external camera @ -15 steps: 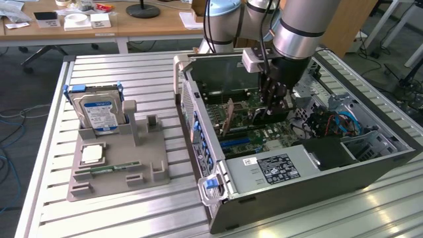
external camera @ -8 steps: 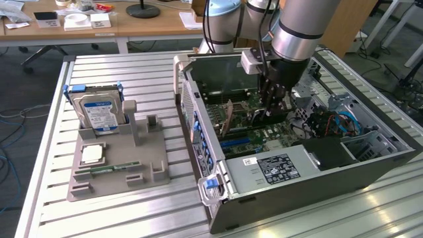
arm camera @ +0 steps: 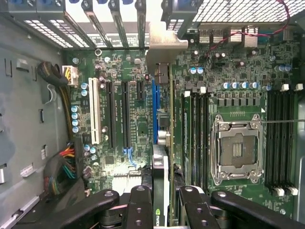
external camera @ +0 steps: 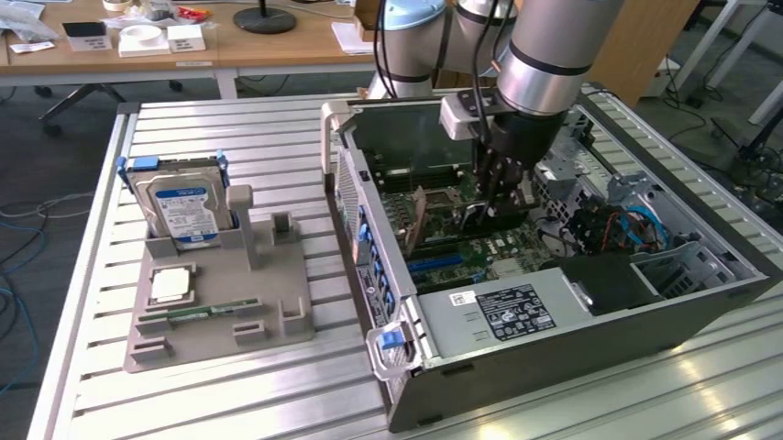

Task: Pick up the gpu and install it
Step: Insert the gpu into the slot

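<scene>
gpu [arm camera: 160, 160] — one, edge-on, clamped in one gripper [arm camera: 163, 193]

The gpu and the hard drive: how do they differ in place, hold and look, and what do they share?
Place: the gpu is inside the computer case, over the motherboard; the hard drive sits in the grey holder outside. Hold: the gripper clamps the gpu; nothing touches the hard drive. Look: the gpu is thin and dark; the hard drive is silver with a blue-white label. Both stand on edge.
</scene>
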`<state>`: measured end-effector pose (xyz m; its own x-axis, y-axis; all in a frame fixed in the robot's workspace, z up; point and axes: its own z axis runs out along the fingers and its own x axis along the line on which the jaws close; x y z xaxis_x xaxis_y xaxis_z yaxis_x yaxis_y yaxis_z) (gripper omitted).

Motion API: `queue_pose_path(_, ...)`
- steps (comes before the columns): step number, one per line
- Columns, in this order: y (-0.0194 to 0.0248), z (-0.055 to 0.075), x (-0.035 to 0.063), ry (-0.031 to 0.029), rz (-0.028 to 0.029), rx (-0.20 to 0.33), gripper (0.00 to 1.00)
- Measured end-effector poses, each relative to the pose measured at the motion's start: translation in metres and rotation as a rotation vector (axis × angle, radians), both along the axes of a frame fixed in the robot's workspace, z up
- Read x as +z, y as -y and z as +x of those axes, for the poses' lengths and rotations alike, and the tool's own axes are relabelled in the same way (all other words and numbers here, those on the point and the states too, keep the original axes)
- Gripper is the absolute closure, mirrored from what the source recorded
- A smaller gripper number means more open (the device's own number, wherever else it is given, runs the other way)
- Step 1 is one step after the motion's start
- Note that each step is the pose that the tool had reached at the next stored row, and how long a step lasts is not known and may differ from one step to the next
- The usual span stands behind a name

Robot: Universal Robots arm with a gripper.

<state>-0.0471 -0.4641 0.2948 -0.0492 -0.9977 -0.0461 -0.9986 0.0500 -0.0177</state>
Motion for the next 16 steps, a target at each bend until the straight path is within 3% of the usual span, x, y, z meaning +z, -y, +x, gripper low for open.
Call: queue_pose_path(16, 0.0032, -0.0084, -0.0066, -0.0001, -0.0002, 0.0, 0.73)
